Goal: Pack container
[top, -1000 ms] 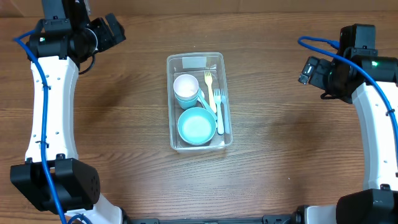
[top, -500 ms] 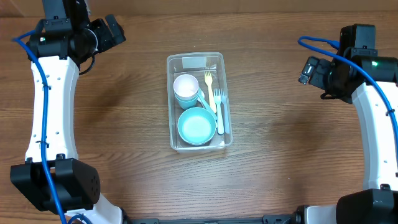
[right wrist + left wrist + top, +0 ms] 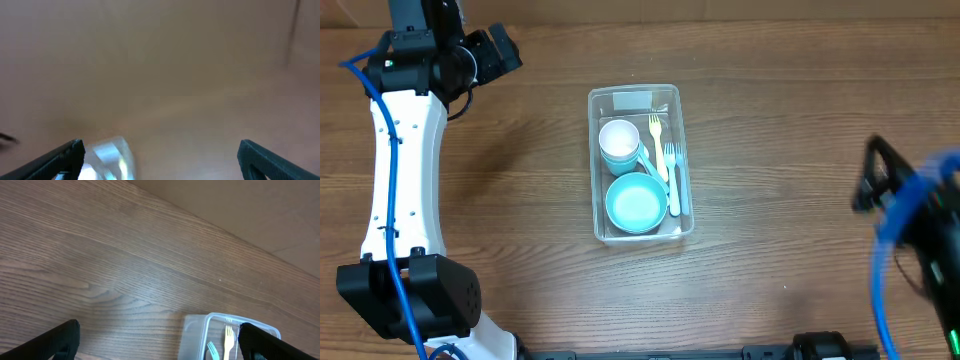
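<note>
The clear container lies mid-table with its pale label at the far end. Inside it are a white cup in a teal cup, a teal bowl, a yellow fork and pale blue forks. My left gripper hangs open at the far left, away from the container; in its wrist view the container's corner shows low down. My right gripper is a motion blur at the right; its wrist view shows wide open jaws and a blurred container.
Bare brown wood table surrounds the container on all sides. The left arm's base sits at the near left corner. The right arm smears across the near right.
The right arm has swung quickly from the far right toward the near right edge and is blurred. The left arm and the container's contents have not moved.
</note>
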Robot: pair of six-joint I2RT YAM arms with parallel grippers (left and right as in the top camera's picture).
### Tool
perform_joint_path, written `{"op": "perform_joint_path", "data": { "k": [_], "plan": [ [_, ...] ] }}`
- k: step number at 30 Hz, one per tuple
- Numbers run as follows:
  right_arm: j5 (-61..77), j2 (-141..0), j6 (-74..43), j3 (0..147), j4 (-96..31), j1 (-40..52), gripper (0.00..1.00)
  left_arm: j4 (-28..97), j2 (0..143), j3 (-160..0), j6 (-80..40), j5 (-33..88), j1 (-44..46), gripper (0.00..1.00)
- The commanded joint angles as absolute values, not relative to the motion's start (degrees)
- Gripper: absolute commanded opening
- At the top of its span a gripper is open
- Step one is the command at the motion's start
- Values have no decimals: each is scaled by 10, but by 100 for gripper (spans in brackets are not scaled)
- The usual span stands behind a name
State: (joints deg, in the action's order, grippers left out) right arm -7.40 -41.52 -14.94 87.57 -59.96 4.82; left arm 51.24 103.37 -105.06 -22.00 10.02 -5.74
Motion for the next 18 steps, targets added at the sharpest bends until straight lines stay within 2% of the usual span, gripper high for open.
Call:
{"op": "perform_joint_path", "data": {
  "k": [1,6,10,14,18],
  "plan": [
    [-94,-305,-146,803,-554,63,100,512,1016,-1067,-205,97,-59,100],
    [-94,-165,-146,600,-424,63,100,512,1016,-1067,-205,97,-59,100],
    [-94,-71,-146,392,-242,60,100,512,1016,-1067,-205,97,-59,100],
    [-86,-15,-146,227,-80,58,100,512,1016,-1067,-205,97,-59,100],
    [-83,-2,-147,143,7,58,100,512,1016,-1067,-205,97,-59,100]
  ]
}}
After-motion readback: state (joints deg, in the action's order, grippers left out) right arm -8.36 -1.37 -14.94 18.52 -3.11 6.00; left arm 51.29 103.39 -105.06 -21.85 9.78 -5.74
